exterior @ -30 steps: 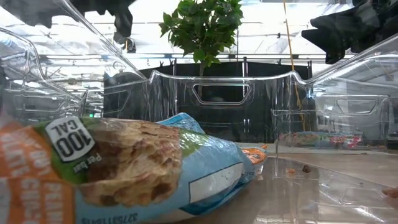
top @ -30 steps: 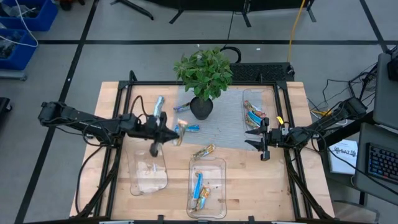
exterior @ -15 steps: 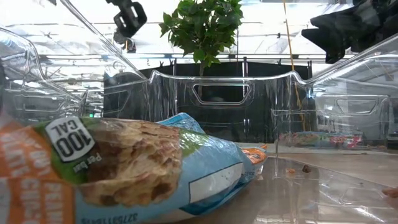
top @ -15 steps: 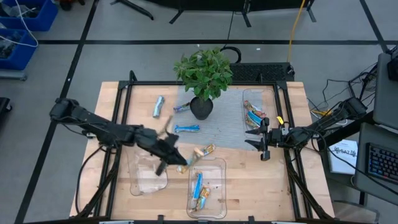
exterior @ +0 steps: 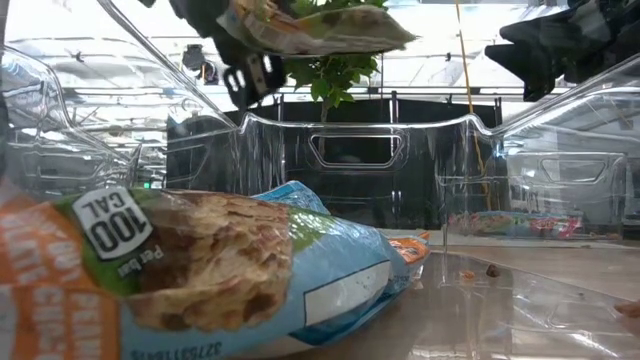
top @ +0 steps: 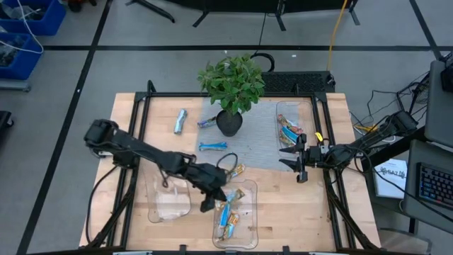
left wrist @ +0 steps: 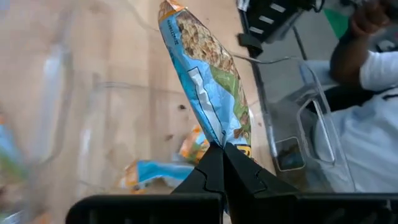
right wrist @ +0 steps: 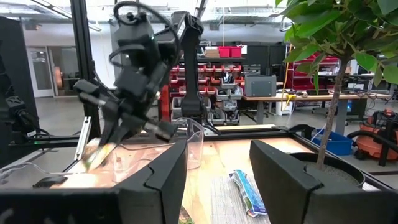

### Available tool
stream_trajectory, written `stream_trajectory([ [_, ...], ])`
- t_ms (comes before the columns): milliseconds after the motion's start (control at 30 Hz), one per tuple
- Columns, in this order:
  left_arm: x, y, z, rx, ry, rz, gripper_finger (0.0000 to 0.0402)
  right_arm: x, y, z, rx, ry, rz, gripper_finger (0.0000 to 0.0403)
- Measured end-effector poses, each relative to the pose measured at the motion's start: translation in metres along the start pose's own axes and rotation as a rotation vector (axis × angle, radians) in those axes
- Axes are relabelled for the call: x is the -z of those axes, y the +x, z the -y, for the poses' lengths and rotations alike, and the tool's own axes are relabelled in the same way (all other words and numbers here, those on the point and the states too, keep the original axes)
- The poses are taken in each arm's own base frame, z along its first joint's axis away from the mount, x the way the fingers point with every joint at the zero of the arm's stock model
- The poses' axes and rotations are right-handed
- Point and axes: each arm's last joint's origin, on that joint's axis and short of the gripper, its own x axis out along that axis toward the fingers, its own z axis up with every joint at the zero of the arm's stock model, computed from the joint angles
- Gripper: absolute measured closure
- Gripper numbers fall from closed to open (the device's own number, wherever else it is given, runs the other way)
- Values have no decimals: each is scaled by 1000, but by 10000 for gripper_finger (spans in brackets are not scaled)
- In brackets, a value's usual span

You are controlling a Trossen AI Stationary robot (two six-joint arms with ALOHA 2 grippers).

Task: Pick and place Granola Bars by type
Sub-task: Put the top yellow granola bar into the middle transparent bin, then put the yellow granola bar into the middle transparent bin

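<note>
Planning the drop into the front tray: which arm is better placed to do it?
Left. Its end effector is shut on a granola bar above the front tray; the right end effector waits, open and holding nothing, beside the right tray.

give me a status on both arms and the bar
Left end effector shut on a bar, over the middle tray. Right end effector open, empty, waiting beside the right tray. Nothing in the way.

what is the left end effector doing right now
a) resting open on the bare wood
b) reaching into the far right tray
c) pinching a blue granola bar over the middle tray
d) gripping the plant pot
c: the left end effector is shut on a blue granola bar, held above the middle tray, which already holds bars.
</note>
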Motion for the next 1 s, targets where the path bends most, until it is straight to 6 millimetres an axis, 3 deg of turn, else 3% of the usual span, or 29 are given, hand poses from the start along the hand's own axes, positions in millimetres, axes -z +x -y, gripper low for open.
stream_trajectory([
  [267, 0, 34, -5, 65, -7, -93, 401, -1, 0, 0, 0, 3, 6, 236],
  [400, 3, 42, -13, 39, -43, -123, 401, -1, 0, 0, 0, 3, 6, 236],
  [533, 4, 43, -16, 17, -56, -120, 396, -1, 0, 0, 0, 4, 6, 236],
  [1000, -4, 39, -13, 47, 65, -60, 307, -1, 0, 0, -1, 2, 6, 236],
])
